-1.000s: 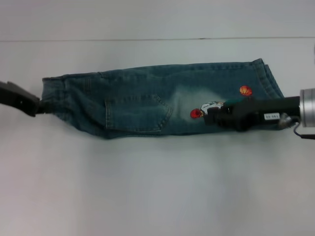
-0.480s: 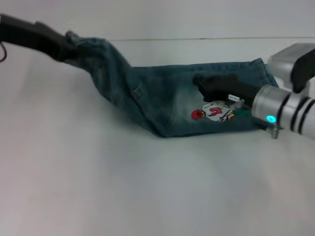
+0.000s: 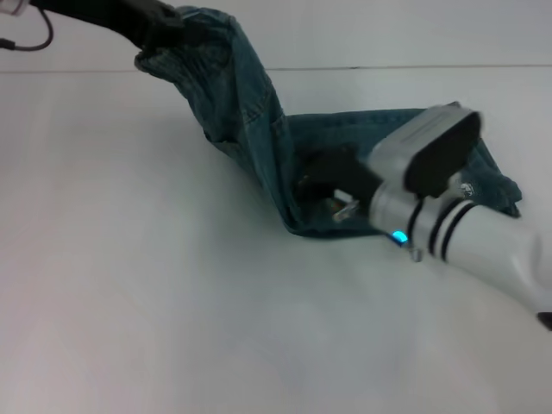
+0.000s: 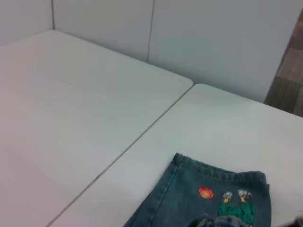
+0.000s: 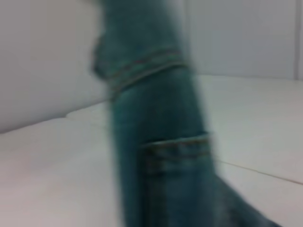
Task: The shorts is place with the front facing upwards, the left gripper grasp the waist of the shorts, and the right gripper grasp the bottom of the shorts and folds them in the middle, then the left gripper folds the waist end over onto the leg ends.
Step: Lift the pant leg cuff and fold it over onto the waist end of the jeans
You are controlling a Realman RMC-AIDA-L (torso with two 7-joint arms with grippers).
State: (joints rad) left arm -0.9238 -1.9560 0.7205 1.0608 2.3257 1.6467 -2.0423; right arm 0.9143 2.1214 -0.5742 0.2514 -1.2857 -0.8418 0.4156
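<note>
The blue-green denim shorts (image 3: 250, 121) lie folded lengthwise on the white table, and their left part is lifted off it. My left gripper (image 3: 164, 30) is at the upper left, shut on the waist of the shorts (image 3: 185, 34), and holds it high. My right gripper (image 3: 315, 177) rests on the shorts near their middle, where the raised cloth bends up from the table. The leg ends (image 3: 492, 177) lie flat at the right, partly behind the right arm. The left wrist view shows the leg ends (image 4: 213, 172) with the cartoon print (image 4: 232, 201). The right wrist view shows the shorts (image 5: 156, 118) rising, pocket (image 5: 175, 156) facing the camera.
The white table (image 3: 172, 302) spreads wide in front of and to the left of the shorts. A seam (image 4: 142, 137) runs between two tabletops, with a pale wall behind. The silver-white right forearm (image 3: 448, 224) crosses the lower right.
The left gripper has carried the waist up off the table and to the right. The right gripper has slid left along the shorts from the print toward their middle.
</note>
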